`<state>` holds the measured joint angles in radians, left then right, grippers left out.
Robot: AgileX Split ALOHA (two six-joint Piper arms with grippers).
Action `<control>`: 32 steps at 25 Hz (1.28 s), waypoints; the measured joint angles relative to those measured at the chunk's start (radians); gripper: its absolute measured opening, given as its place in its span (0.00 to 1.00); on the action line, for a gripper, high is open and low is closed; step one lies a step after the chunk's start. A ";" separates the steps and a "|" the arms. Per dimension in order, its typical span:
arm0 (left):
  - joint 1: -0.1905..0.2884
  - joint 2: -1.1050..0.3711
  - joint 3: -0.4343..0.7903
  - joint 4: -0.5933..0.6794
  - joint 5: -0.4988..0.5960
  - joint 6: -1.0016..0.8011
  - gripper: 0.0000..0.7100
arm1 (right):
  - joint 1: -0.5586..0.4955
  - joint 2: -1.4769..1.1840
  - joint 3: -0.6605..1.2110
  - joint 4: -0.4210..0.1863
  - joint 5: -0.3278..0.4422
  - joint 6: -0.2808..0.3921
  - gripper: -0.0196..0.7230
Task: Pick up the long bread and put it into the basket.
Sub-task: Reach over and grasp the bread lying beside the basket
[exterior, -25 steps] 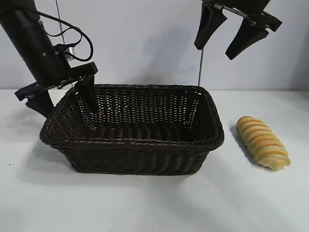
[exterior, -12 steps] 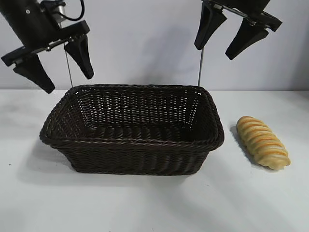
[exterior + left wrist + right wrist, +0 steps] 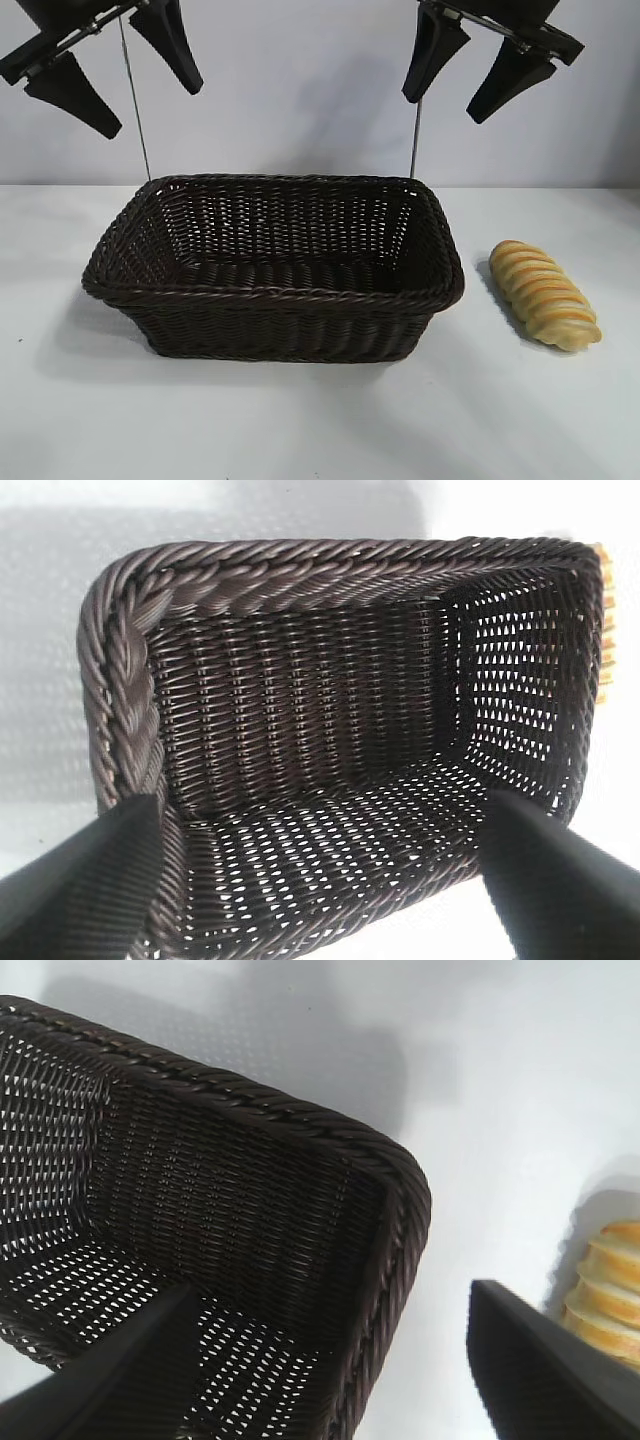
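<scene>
The long bread point(image 3: 545, 294), a ridged golden-yellow loaf, lies on the white table to the right of the basket point(image 3: 270, 293), apart from it. The dark brown wicker basket stands in the middle with nothing inside. My left gripper point(image 3: 150, 107) hangs open high above the basket's left end. High over the basket's right end hangs my right gripper point(image 3: 446, 110), also open and holding nothing. The left wrist view looks down into the basket point(image 3: 330, 740); a sliver of bread point(image 3: 604, 630) shows past its far rim. The right wrist view shows the basket's corner point(image 3: 400, 1190) and part of the bread point(image 3: 605, 1295).
A white table point(image 3: 320, 420) carries everything, with a pale wall behind. Two thin vertical rods point(image 3: 415, 140) stand behind the basket.
My left gripper has risen from beside the basket's left rim to high above it. The right gripper, the bread and the basket have stayed still.
</scene>
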<state>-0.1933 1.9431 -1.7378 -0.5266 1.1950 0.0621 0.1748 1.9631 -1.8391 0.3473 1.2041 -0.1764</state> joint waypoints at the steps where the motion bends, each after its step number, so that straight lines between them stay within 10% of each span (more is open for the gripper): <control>1: 0.000 0.000 0.000 0.000 -0.005 -0.001 0.88 | 0.000 0.000 0.000 0.000 0.000 0.000 0.75; 12: 0.000 0.000 0.000 -0.003 -0.020 -0.007 0.88 | 0.000 0.000 0.000 -0.015 0.002 0.008 0.75; 22: 0.000 0.000 0.000 -0.003 -0.021 -0.008 0.88 | -0.005 0.000 0.000 -0.368 0.030 0.131 0.75; 32: 0.000 0.000 0.000 -0.003 -0.021 -0.009 0.88 | -0.023 0.000 0.058 -0.419 0.030 0.156 0.75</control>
<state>-0.1933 1.9431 -1.7378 -0.5297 1.1743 0.0528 0.1520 1.9631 -1.7811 -0.0716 1.2338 -0.0203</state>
